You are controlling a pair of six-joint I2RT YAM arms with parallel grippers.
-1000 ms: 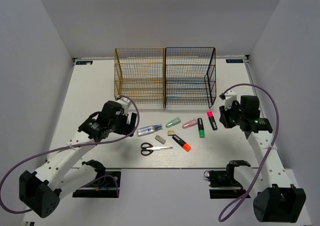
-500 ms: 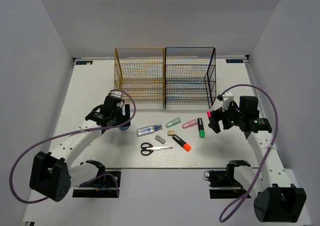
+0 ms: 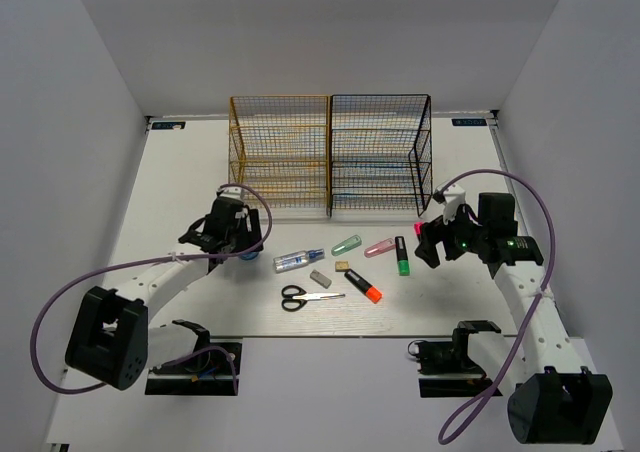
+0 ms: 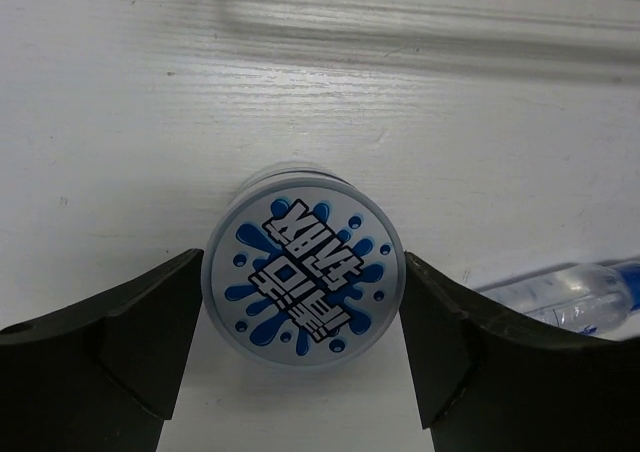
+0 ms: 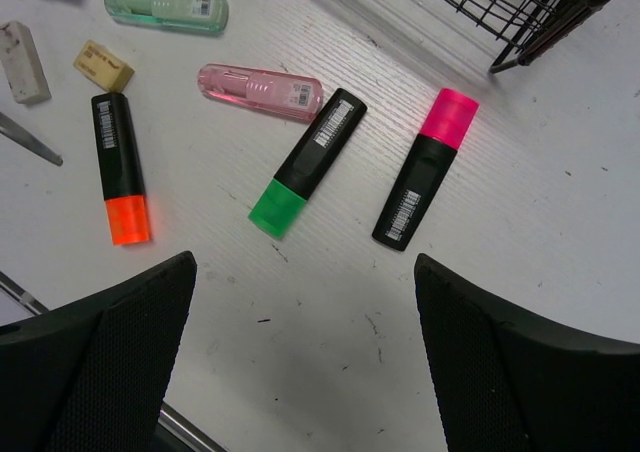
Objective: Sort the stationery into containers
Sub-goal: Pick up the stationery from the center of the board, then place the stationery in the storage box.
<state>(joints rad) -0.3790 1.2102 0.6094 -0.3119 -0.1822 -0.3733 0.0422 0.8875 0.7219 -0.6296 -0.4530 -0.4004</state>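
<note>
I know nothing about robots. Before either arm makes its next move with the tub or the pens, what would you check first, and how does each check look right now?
1. The round tub sits centred in the left claw: ok.
2. Its fingers press firmly on the tub: cannot tell; they sit right at its sides.
3. The clear tube lies apart from the tub: ok.
4. The right claw is open and empty: ok.
5. One pen is lined up inside it: not ok; the pink-capped highlighter and green-capped highlighter lie beyond its tips.
6. The gold rack and black rack stand upright, side by side: ok.
</note>
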